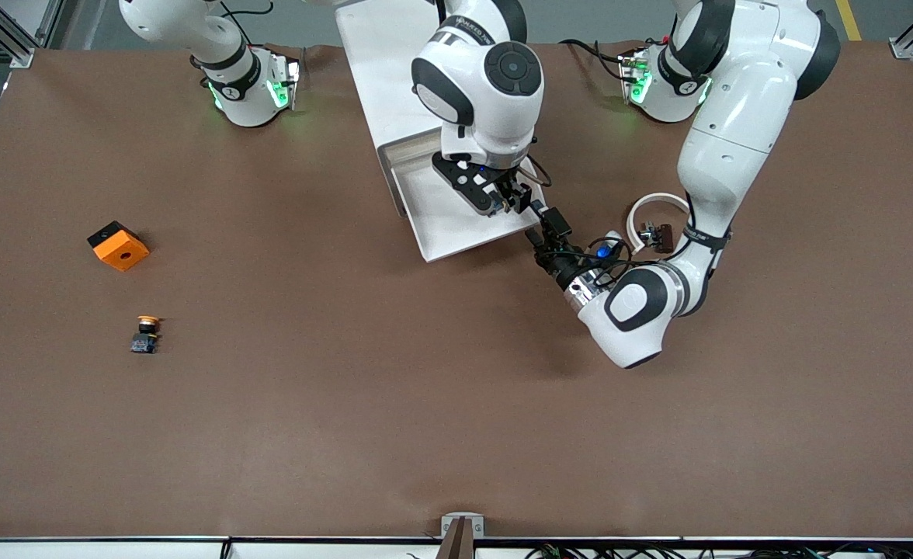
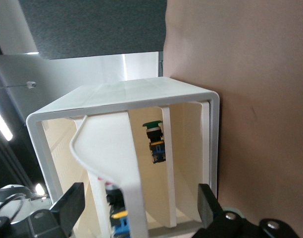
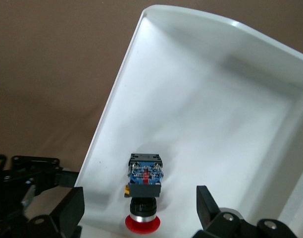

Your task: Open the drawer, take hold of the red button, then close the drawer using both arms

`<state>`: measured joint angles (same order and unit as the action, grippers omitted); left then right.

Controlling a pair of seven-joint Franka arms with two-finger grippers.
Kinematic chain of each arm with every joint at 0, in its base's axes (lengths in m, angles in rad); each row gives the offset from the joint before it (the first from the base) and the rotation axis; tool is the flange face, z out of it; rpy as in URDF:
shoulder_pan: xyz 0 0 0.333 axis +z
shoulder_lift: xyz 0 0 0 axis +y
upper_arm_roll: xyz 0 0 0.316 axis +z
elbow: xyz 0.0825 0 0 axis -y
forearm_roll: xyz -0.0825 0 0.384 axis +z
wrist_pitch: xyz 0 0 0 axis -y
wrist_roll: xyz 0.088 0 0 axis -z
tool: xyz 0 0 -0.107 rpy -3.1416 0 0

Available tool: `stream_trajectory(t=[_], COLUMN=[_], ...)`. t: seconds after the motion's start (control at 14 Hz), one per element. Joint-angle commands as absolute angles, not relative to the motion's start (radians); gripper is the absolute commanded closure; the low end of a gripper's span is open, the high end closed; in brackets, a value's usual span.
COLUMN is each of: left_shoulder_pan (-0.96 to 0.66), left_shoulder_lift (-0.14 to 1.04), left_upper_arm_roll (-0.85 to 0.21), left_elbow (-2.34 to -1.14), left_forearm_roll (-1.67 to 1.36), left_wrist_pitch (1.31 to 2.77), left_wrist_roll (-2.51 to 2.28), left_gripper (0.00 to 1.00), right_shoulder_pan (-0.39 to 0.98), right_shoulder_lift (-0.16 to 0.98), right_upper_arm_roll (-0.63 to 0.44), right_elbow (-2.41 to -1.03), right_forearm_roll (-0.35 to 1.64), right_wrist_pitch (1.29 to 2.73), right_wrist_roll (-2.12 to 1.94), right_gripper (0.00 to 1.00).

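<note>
The white drawer [image 1: 441, 225] stands pulled out of the white cabinet [image 1: 379, 70] toward the front camera. In the right wrist view the red-capped button [image 3: 144, 196] lies on its side on the drawer floor [image 3: 216, 99], cap toward the camera. My right gripper [image 1: 512, 198] is open just above it, one finger [image 3: 67, 210] on each side [image 3: 139, 213]. My left gripper [image 1: 543, 221] is open at the drawer's front corner. In the left wrist view its fingers [image 2: 67, 208] straddle the edge-on drawer front [image 2: 112, 148]. In the front view the right hand hides the button.
An orange cube with a hole [image 1: 118, 245] and an orange-yellow-capped button [image 1: 145, 334] lie toward the right arm's end of the table. A white ring [image 1: 658, 203] lies beside the left forearm. A green-capped button [image 2: 154, 141] sits inside the cabinet [image 2: 126, 91].
</note>
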<state>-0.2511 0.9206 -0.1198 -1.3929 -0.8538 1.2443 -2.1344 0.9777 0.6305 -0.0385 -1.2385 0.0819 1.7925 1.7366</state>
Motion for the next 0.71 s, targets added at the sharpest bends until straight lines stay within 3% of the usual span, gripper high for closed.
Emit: stream_trajectory(t=[0.0, 0.64], left_shoulder_pan=[-0.241, -0.183], left_shoulder_lift=[0.907, 0.890], left_upper_arm_roll=[-0.121, -0.115], left_elbow=[-1.359, -1.270], left_forearm_roll=[-0.833, -0.818], left_wrist_pitch=[1.244, 1.249], left_wrist_roll=[-2.096, -1.898], left_gripper=[0.00, 0.00], right_shoulder_pan=[0.991, 1.015], right_shoulder_lift=[0.632, 0.696], right_upper_arm_roll=[-0.048, -0.048], right_elbow=[-1.284, -1.287], right_forearm_roll=[0.067, 0.058], right_wrist_pitch=[1.842, 1.884], right_wrist_roll=[1.701, 1.632], right_gripper=[0.00, 0.00])
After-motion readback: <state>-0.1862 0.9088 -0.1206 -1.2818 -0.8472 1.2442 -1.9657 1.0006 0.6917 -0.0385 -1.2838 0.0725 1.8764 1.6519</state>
